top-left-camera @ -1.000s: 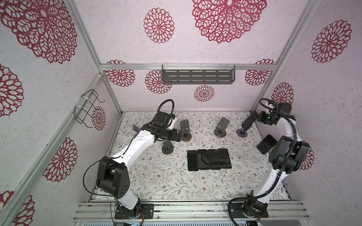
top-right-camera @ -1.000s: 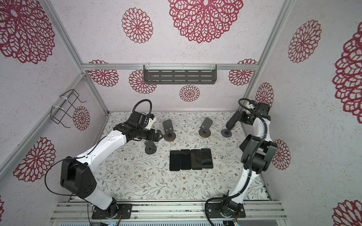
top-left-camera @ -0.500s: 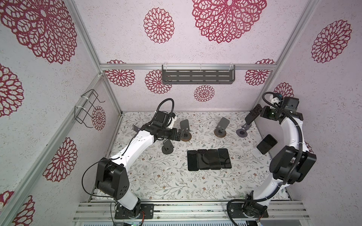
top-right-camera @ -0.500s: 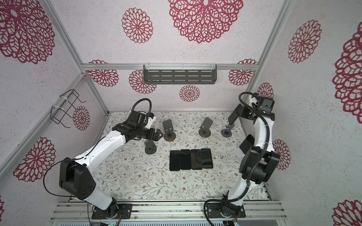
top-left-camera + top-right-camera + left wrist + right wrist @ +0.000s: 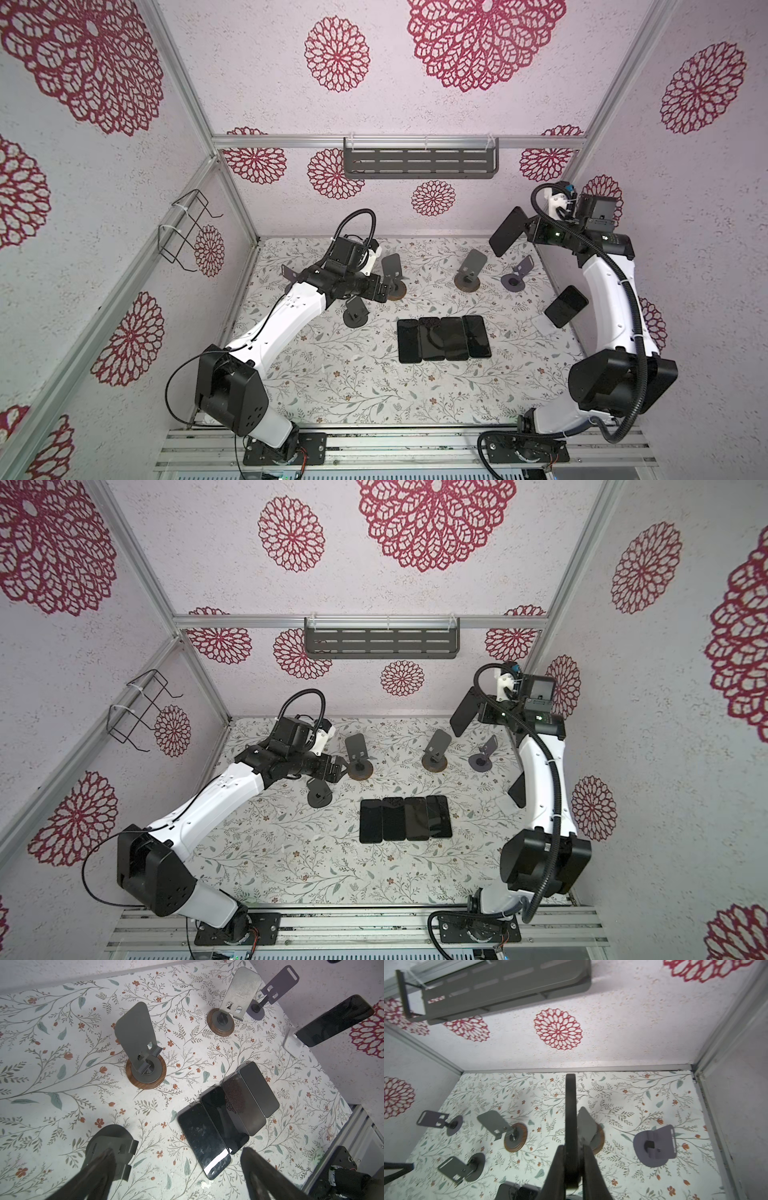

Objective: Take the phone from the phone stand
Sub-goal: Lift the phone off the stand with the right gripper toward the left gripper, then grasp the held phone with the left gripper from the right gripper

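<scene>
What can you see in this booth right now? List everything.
phones lying flat: four, black, side by side mid-table
held phone: one, black, lifted at back right
phone on stand: one, black, right edge
white stand: one, white, under that phone
empty stands: five, grey or purplish, back half of table
shelf: one, grey, back wall
wire rack: one, black, left wall
table: one, floral
left gripper: black, fingers open, over left stands
right gripper: black, fingers shut on held phone

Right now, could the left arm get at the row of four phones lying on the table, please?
Probably yes: the left gripper is open and hovers close beside the row of phones, with only bare table between them.
</scene>
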You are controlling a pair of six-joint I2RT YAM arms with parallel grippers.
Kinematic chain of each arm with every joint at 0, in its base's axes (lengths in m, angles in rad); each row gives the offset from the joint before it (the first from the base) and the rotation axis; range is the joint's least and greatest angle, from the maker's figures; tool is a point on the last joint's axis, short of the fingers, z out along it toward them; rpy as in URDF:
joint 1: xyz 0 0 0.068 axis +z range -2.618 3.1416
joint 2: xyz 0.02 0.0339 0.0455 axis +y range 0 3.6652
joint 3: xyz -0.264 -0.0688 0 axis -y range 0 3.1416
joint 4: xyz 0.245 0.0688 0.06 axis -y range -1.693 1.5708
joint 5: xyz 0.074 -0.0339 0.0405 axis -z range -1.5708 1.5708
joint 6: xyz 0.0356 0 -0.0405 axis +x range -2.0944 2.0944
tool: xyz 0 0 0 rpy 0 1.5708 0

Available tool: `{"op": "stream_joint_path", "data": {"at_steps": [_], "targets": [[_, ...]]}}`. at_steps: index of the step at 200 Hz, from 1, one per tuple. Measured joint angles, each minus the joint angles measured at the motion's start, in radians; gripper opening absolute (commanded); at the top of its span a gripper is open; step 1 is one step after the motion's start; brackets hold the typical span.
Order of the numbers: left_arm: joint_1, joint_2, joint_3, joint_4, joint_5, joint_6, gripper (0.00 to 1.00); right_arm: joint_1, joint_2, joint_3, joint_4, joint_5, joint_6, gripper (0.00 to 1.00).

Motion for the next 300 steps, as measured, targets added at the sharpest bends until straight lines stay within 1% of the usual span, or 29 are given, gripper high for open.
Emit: {"op": "stream_joint_path", "data": {"at_steps": [59,97,124,149,182,202,219,247,300], "targets": [[-0.032,-0.061,-0.077,0.078,0.029,0.037,0.97,0.176,-0.043,-0.06,-0.103,-0.008,0.019,0.0],[-0.064,-0.117,-0.165,0.164,0.056,0.093,0.98,0.294,-0.043,-0.135,-0.142,-0.026,0.018,0.0],[-0.093,-0.125,-0.19,0.197,0.058,0.125,0.97,0.372,-0.043,-0.173,-0.15,-0.044,0.018,0.0],[-0.139,-0.125,-0.204,0.227,-0.007,0.12,0.97,0.439,-0.046,-0.229,-0.13,-0.05,0.021,0.0],[-0.234,-0.126,-0.279,0.343,-0.118,0.054,0.97,0.509,-0.047,-0.312,-0.092,-0.037,0.055,0.0],[-0.285,-0.115,-0.285,0.372,-0.18,0.026,0.97,0.539,-0.051,-0.35,-0.054,-0.032,0.077,0.0],[-0.306,-0.098,-0.278,0.402,-0.203,0.004,0.98,0.552,-0.069,-0.389,-0.014,-0.035,0.09,0.0],[-0.312,-0.071,-0.278,0.446,-0.21,-0.019,0.97,0.554,-0.105,-0.427,0.018,-0.05,0.105,0.0],[-0.312,-0.027,-0.278,0.483,-0.206,-0.048,0.98,0.554,-0.142,-0.431,0.047,-0.105,0.106,0.0]]}}
